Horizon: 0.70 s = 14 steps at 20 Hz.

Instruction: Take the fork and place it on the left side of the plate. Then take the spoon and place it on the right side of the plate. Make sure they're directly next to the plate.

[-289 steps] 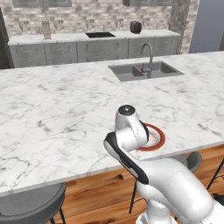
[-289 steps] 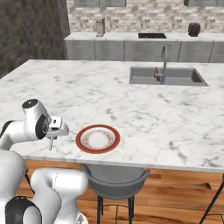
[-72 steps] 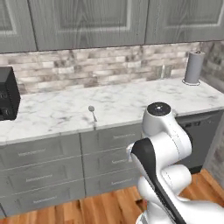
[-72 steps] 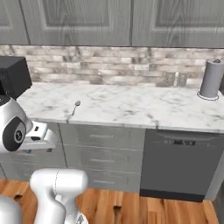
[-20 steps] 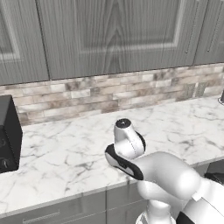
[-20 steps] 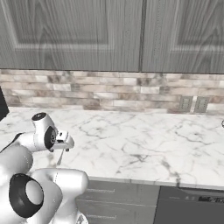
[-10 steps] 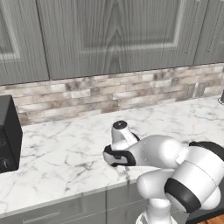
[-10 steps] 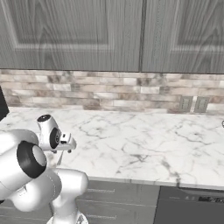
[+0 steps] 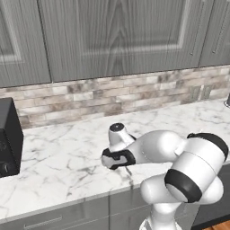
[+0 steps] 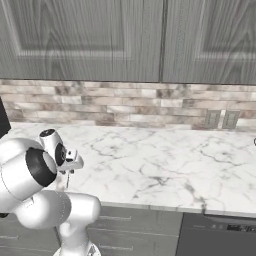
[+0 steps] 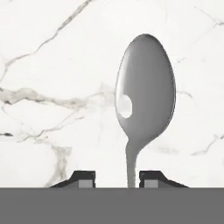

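Closing hand (image 11: 116, 180), fingers nearer spoon (image 11: 144, 96)

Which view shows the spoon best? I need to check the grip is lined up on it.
The hand view: the spoon lies on the marble counter, bowl up the picture, its handle running down between the fingertips. In both base views the arm's wrist covers that spot, so the spoon cannot be made out.

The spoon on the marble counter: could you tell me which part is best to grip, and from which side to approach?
Grip the spoon by its thin straight handle, just below the oval bowl, coming straight down from above. It lies flat on the marble counter, and the handle is narrow enough to fit between the fingers, one on each long side. The gripper already straddles it that way; the broad bowl would probably slip.
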{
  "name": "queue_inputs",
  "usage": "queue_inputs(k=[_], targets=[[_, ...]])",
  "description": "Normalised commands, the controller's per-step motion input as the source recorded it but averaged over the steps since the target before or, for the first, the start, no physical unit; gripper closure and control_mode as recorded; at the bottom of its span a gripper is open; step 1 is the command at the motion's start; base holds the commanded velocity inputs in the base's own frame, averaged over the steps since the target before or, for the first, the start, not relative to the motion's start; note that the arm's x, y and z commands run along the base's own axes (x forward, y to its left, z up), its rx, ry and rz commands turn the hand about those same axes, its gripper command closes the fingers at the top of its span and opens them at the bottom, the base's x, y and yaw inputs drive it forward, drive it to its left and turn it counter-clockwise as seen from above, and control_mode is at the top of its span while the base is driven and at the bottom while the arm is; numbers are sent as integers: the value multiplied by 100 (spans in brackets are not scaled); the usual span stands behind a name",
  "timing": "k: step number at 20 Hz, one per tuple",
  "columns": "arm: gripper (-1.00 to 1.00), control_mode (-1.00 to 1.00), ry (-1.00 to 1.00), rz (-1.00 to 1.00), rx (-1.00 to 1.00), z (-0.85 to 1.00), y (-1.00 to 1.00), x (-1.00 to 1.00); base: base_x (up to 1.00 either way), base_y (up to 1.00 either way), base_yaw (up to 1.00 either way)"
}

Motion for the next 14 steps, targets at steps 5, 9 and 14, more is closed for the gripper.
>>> queue_inputs(k=[5,9,14], targets=[[100,-100,-13,0,1,-23,0,-17,0,0,0],[100,-100,-14,0,0,-7,0,-26,0,0,0],[100,-100,-18,-1,4,8,-7,-63,0,0,0]])
